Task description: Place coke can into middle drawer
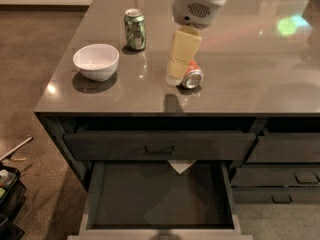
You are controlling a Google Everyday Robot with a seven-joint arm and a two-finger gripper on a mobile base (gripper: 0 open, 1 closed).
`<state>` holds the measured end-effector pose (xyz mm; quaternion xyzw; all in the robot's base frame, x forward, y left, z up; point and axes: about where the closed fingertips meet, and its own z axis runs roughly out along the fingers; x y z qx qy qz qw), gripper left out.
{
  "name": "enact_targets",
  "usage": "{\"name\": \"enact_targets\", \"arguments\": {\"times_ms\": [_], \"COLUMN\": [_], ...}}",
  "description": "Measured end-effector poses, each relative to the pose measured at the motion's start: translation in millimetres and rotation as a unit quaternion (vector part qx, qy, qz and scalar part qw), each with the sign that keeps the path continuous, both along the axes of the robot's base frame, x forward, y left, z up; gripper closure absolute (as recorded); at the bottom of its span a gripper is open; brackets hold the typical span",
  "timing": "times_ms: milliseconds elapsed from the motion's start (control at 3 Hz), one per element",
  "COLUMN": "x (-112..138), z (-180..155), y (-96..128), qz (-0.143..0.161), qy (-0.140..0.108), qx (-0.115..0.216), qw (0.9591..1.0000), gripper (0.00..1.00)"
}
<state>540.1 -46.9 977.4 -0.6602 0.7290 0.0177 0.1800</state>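
Note:
The red coke can (190, 76) lies on its side on the grey counter (240, 74), its silver end facing the front edge. My gripper (176, 75) hangs from the white wrist above and its cream finger (181, 53) covers the can's left part. The middle drawer (160, 196) is pulled open below the counter's front edge, dark inside and with nothing in it apart from a pale triangle at its back edge. The gripper is above the counter, well behind the drawer.
A green can (135, 29) stands upright at the back left of the counter. A white bowl (96, 61) sits left of the coke can. A shut top drawer front with a bar handle (160, 148) is above the open drawer. Narrower drawers (280, 179) are on the right.

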Motion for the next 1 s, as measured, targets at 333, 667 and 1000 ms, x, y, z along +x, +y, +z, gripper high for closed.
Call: {"name": "enact_targets", "arguments": {"times_ms": [333,667,1000], "x": [2.9,19.3,45.4], "z": [-0.7,-4.3,-9.3], "y": [10.0,-22.8,-60.2], "qz": [0.005,-0.061,-0.138], "qy": [-0.002,-0.005,-0.004], "qx": [0.003,0.007,0.02], "qw": [1.0,0.9981,0.9903], "gripper": [0.0,0.0,0.0]}}
